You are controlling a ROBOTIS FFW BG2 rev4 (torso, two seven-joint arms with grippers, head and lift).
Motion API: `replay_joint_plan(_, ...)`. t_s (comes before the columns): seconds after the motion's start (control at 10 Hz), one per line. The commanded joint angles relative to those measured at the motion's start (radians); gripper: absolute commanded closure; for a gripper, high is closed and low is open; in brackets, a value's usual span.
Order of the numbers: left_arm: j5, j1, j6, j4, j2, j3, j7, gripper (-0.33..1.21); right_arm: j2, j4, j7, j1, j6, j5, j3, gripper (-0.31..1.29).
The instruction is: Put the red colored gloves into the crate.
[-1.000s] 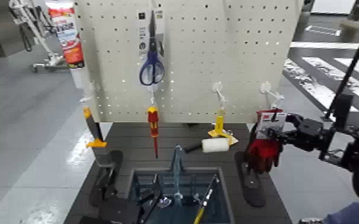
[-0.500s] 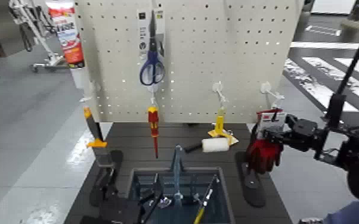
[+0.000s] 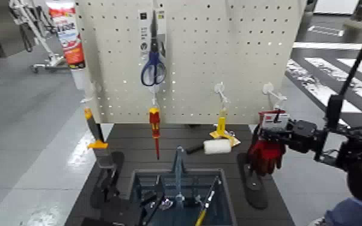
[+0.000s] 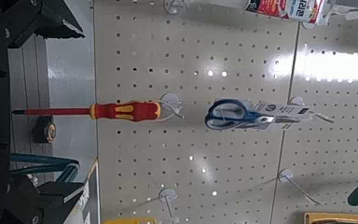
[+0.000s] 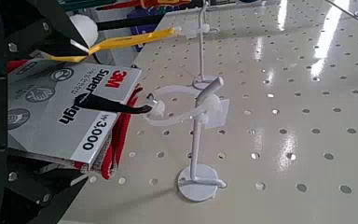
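Clock centre: the crate (image 3: 230, 204), as seen in the head view
Gloves: one red-and-black pair (image 3: 266, 155), hung beside the pegboard's (image 3: 189, 60) lower edge at 2 o'clock
Right gripper: closing (image 3: 273, 133), at 2 o'clock, with the gloves' white card (image 5: 72, 107) between its fingers; whether they are touched cannot be told
Left gripper: open (image 3: 154, 201), held over the crate, towards 10 o'clock
In the way: one white hook (image 5: 194, 149) is encircled by a clear ring (image 5: 172, 91) near the card; one white roller (image 3: 217, 146) is seen between gloves and crate, at 1 o'clock
Around: one red-and-yellow screwdriver (image 3: 154, 123) is hung at 11 o'clock; one pair of blue scissors (image 3: 153, 69) above it; one red-and-white tube (image 3: 68, 36) at 11 o'clock, farther off; one orange-and-black handled tool (image 3: 93, 127) at 10 o'clock
In crate: one yellow-handled tool (image 3: 202, 215) is leaned at its right part
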State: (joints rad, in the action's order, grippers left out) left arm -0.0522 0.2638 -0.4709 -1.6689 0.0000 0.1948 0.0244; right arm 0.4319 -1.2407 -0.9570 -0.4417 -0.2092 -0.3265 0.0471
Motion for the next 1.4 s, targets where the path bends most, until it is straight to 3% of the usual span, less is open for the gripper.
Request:
replay_joint_plan(0.1,0.0,0.0,0.0,0.002,-0.06,0.0,0.0,0.14,0.001,-0.013,0.001,-0.005,-0.032,0.021,0.002,1.06)
replay_joint_plan(1.4,0.0,0.0,0.0,0.002,-0.058,-0.003,-0.004,0.14,0.007,-0.051,-0.02,-0.002,-0.041,0.026,-0.009,1.06)
